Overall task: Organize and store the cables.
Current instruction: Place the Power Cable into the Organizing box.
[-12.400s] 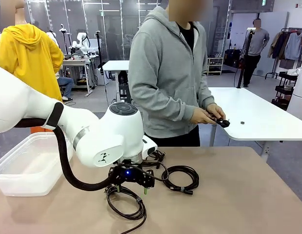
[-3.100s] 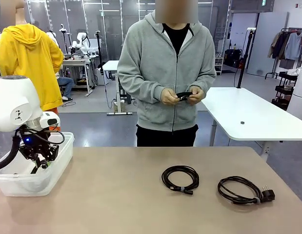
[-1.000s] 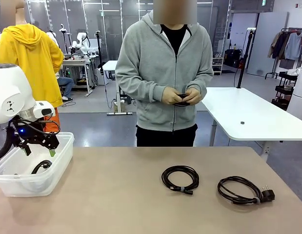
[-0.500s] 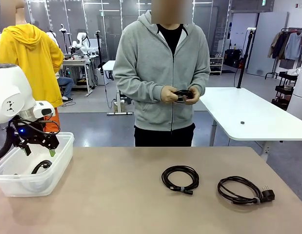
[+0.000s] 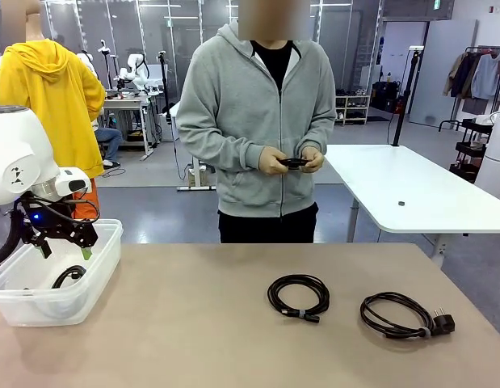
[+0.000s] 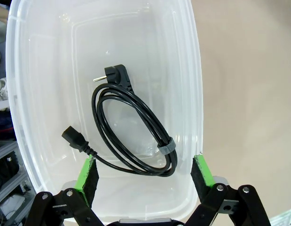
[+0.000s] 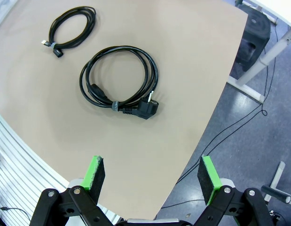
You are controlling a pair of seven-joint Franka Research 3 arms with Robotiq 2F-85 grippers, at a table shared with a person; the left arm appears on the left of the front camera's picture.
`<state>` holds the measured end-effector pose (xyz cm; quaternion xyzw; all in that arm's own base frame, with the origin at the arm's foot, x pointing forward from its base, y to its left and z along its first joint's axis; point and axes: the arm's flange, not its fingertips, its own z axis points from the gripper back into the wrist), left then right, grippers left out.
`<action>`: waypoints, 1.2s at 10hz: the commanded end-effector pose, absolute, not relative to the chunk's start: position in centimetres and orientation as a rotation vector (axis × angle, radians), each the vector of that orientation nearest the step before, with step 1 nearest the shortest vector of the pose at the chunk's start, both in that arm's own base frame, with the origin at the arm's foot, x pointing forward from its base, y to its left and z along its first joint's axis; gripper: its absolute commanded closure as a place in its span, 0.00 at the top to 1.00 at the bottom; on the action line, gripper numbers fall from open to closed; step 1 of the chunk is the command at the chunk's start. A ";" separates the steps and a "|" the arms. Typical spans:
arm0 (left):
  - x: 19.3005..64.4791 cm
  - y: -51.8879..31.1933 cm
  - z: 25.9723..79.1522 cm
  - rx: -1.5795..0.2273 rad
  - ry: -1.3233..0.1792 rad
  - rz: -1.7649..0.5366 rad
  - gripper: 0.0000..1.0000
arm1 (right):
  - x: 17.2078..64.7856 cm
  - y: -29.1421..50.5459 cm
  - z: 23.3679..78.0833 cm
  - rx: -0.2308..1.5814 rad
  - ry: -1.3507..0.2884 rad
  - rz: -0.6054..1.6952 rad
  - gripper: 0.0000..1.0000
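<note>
Stored: 1 cable (image 6: 165, 146) lies in clear bin (image 5: 104, 242), left end of tbl (image 5: 193, 323) | L gripper (image 5: 65, 252) spread wide, empty, over bin | R gripper (image 7: 151, 165) spread, empty, above tbl | To do: mid coil (image 5: 298, 314) + plug coil (image 5: 440, 325) on tbl, well apart from bin; person's hands (image 5: 274, 161) hold another cord (image 5: 294, 162)

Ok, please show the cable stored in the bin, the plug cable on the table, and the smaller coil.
Stored cable (image 6: 165, 146): left wrist view, its grey tie.
Plug cable (image 7: 146, 109): right wrist view, the plug.
Smaller coil (image 5: 300, 314): front view, its tied edge.
</note>
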<state>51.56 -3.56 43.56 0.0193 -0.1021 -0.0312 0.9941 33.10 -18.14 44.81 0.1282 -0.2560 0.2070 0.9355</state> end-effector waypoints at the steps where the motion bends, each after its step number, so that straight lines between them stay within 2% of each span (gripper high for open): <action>1: 51.6 -3.6 43.6 0.039 -0.205 -0.062 1.00 | 33.1 -18.1 44.8 0.262 -0.523 0.423 1.00; 5: 46.2 -2.8 49.9 -0.098 -0.330 -0.155 1.00 | 33.3 -17.7 47.4 0.194 -0.480 0.500 1.00; 7: 43.1 -2.9 52.4 -0.151 -0.372 -0.204 1.00 | 34.6 -16.3 47.8 0.149 -0.410 0.423 1.00; 9: 39.1 -3.0 53.9 -0.250 -0.418 -0.268 1.00 | 35.4 -14.5 48.3 0.094 -0.370 0.448 1.00; 12: 32.2 -2.0 55.0 -0.272 -0.446 -0.434 1.00 | 36.4 -13.0 48.7 0.057 -0.375 0.553 1.00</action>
